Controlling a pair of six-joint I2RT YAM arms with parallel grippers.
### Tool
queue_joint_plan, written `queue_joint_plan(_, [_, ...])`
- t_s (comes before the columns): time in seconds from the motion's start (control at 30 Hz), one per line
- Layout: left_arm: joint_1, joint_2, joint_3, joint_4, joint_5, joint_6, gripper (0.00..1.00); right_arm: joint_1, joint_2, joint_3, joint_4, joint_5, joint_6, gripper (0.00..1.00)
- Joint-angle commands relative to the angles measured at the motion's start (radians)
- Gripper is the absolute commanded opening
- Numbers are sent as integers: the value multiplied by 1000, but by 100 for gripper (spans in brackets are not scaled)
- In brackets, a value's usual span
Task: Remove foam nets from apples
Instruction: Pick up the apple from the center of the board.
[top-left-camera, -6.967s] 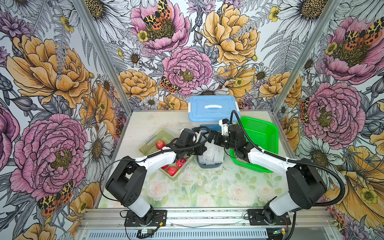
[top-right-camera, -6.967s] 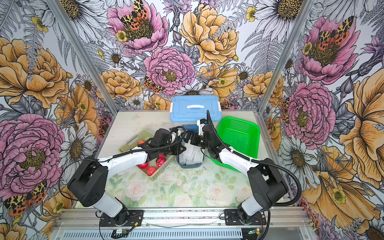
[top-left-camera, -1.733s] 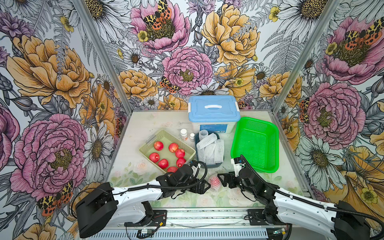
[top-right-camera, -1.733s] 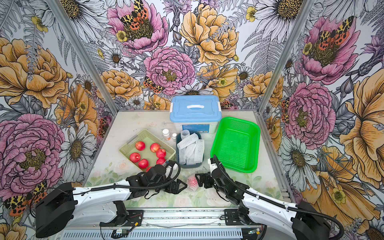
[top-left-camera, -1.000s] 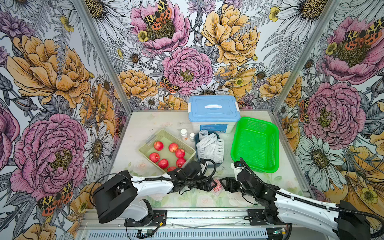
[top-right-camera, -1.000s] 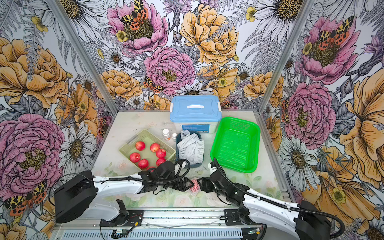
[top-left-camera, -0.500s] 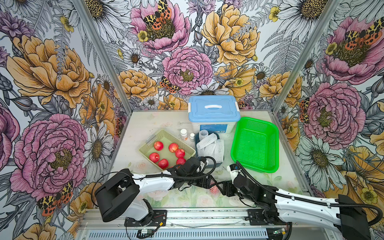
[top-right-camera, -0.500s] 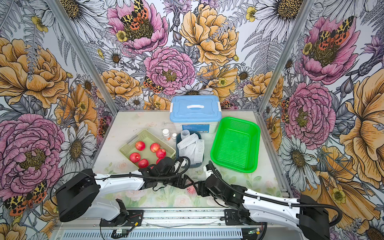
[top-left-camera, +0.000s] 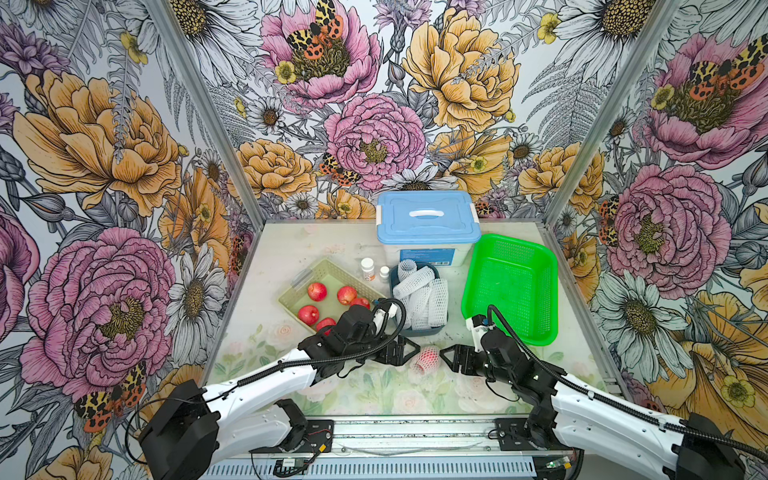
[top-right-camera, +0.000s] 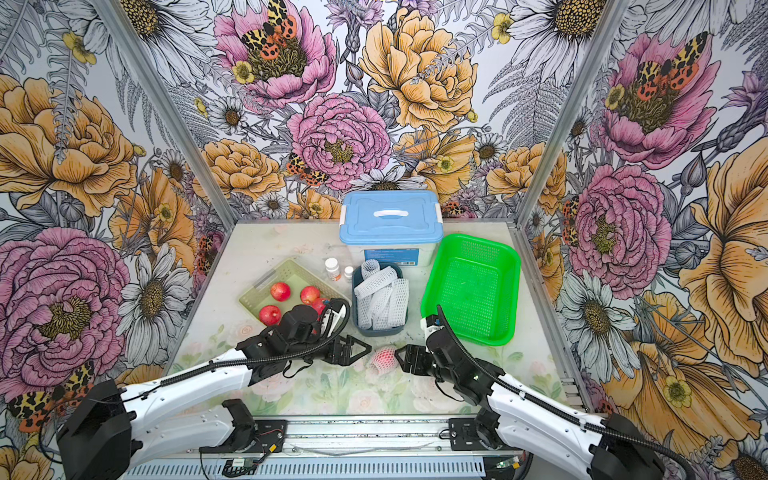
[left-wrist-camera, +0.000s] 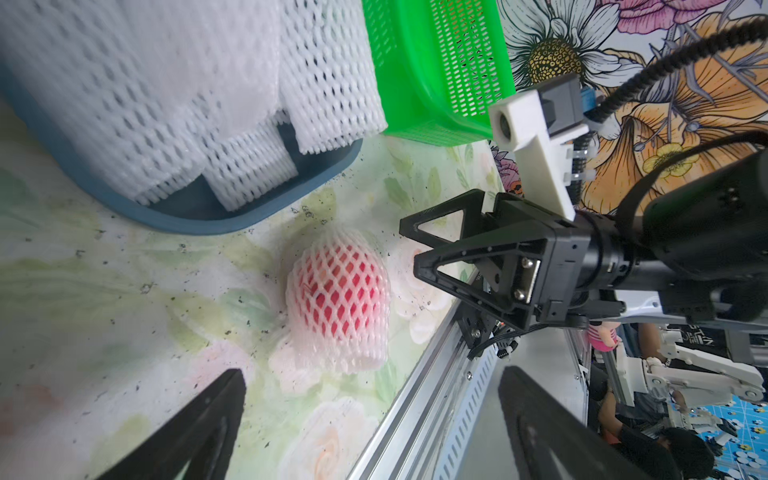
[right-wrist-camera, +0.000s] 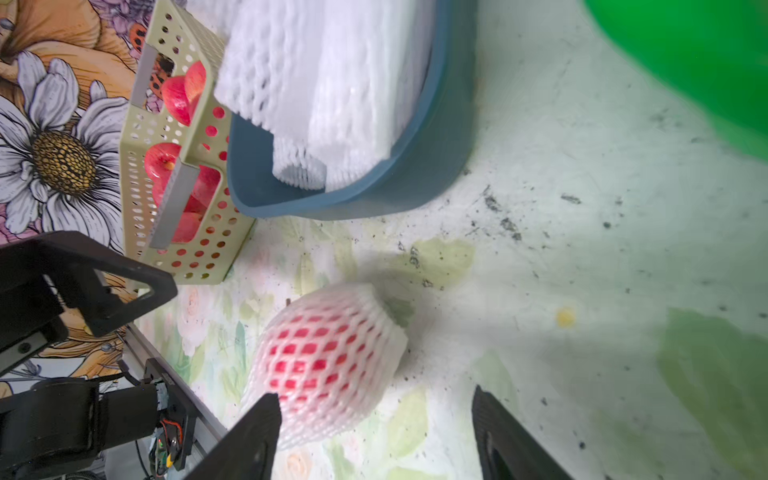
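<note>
Left tool (top-left-camera: 409, 352), right tool (top-left-camera: 449, 358) low, agape, flanking netted apple (top-left-camera: 428, 356)

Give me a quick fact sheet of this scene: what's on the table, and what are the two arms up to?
netted apple: red, wrapped in a white foam net, lying on the table between the two grippers
left gripper: open, close beside the apple, holding nothing
right gripper: open, on the apple's other side, holding nothing
bare apples: in the beige basket
empty foam nets: piled in the blue tub
green basket: behind the right arm
also there: blue-lidded box, two white pill bottles
</note>
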Motion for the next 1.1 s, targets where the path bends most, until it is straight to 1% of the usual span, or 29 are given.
queue_joint_plan(0.0, [3,-33,-34,-22,43,20,98,-24,49,20,81,-46,12,78])
queue_joint_plan(0.13, [3,-58,-74,-24,42,4,98,-51,150,-32,292,-107,79,78])
queue_joint_plan(0.3, [7,-96,-101,-30,28,-9,98,-48,313,-28,505,-200,94,78])
queue_joint_plan(0.4, [10,-101,-103,-31,22,-8,98,-41,398,-13,594,-239,107,77])
queue_joint_plan(0.5, [13,-102,-105,-29,20,-10,98,-27,463,-6,653,-244,124,76])
queue_joint_plan(0.63, [13,-107,-110,-30,14,-14,98,-11,492,-14,714,-242,148,72])
queue_joint_plan(0.73, [13,-106,-118,-28,15,-13,99,10,482,-16,708,-224,150,64])
queue_joint_plan(0.77, [17,-106,-119,-27,14,-14,99,13,477,-18,705,-216,151,61])
queue_joint_plan(0.87, [23,-102,-121,-18,16,-12,99,13,464,-27,709,-203,152,47])
queue_joint_plan(0.9, [25,-99,-121,-15,17,-11,99,39,459,-30,710,-199,152,42])
queue_joint_plan(0.93, [25,-98,-122,-11,19,-11,99,41,453,-31,710,-197,152,37])
queue_joint_plan(1.07, [29,-89,-124,1,22,-11,99,50,413,-37,701,-182,142,13])
